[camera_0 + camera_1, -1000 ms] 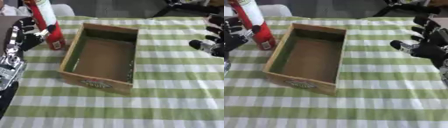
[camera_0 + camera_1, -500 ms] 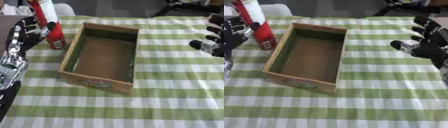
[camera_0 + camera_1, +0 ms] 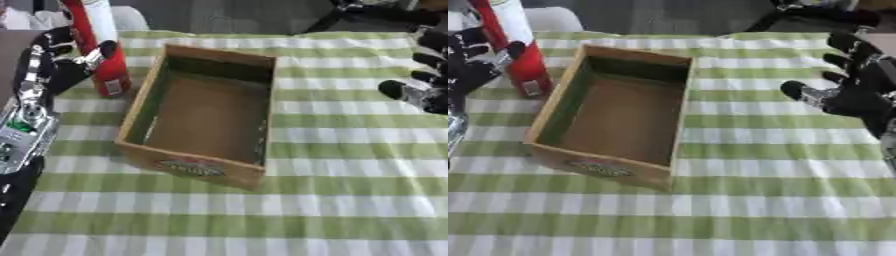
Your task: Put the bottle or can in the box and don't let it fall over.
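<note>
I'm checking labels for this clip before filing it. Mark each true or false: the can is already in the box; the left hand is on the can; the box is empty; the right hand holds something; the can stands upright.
1. The red can is in the wooden box: false, it stands on the tablecloth left of the box.
2. The left hand is on the can: true.
3. The box is empty: true.
4. The right hand holds something: false, it holds nothing.
5. The can stands upright: true.

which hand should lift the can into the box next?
Left. The left hand is already curled round the can, just left of the box; the right hand hangs open across the table.
</note>
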